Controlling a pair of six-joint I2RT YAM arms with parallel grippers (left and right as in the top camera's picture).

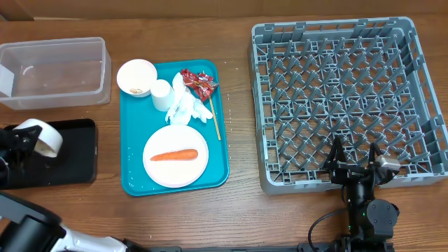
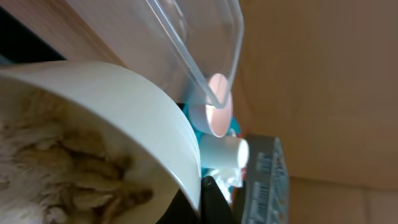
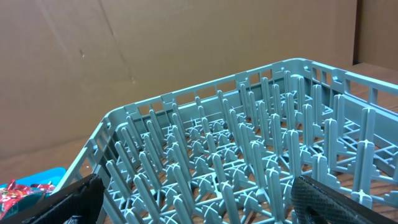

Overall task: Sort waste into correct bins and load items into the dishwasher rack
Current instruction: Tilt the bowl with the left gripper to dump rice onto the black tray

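My left gripper [image 1: 26,138] is shut on the rim of a white bowl [image 1: 40,136], tilted on its side above the black tray [image 1: 73,157]. In the left wrist view the bowl [image 2: 124,106] holds beige rice scraps [image 2: 68,165], with one finger [image 2: 214,202] against its rim. The clear tub [image 1: 54,70] stands behind. On the teal tray [image 1: 133,178] sit a second bowl [image 1: 136,77], a cup [image 1: 162,93], napkins [image 1: 185,106], a red wrapper [image 1: 198,82], a chopstick [image 1: 215,122] and a plate [image 1: 175,171] with a carrot [image 1: 173,155]. My right gripper [image 1: 353,157] hangs open over the grey rack's [image 1: 350,91] front edge, holding nothing.
The right wrist view looks across the rack's upright pegs [image 3: 249,155], with the wrapper [image 3: 22,193] at the far left. Brown cardboard walls stand behind the table. Bare wood lies between the teal tray and the rack.
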